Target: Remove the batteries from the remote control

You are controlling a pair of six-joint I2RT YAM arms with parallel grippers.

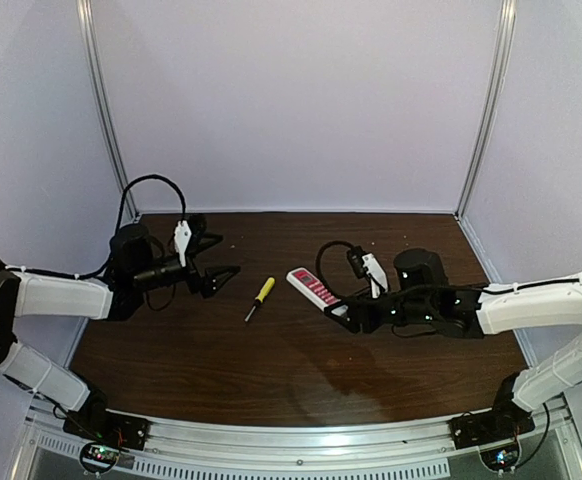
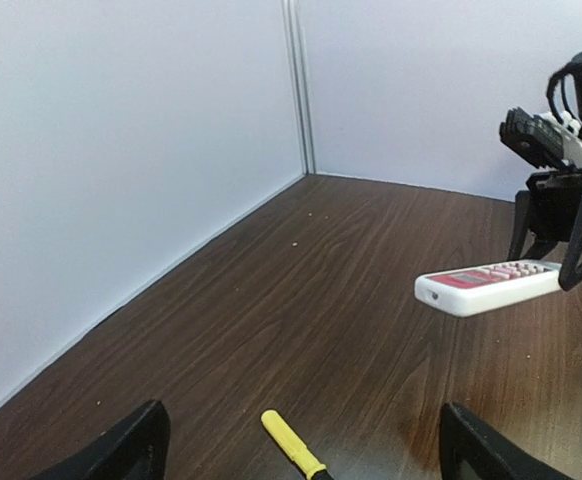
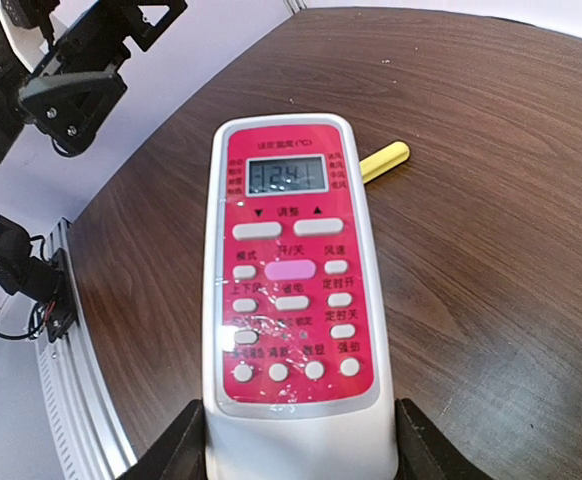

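The remote control (image 1: 311, 287) has a red button face with a white rim and a small display, and faces up. My right gripper (image 1: 347, 312) is shut on its near end and holds it tilted above the table. In the right wrist view the remote (image 3: 289, 280) sits between the two black fingers (image 3: 423, 448). It also shows in the left wrist view (image 2: 486, 283), clear of the wood. My left gripper (image 1: 216, 259) is open and empty at the left, its jaws wide apart (image 2: 301, 452). The batteries are hidden.
A yellow-handled screwdriver (image 1: 260, 298) lies on the brown table (image 1: 271, 370) between the arms, just ahead of the left gripper (image 2: 291, 443). White walls and metal posts close the back and sides. A metal rail (image 1: 301, 450) runs along the near edge.
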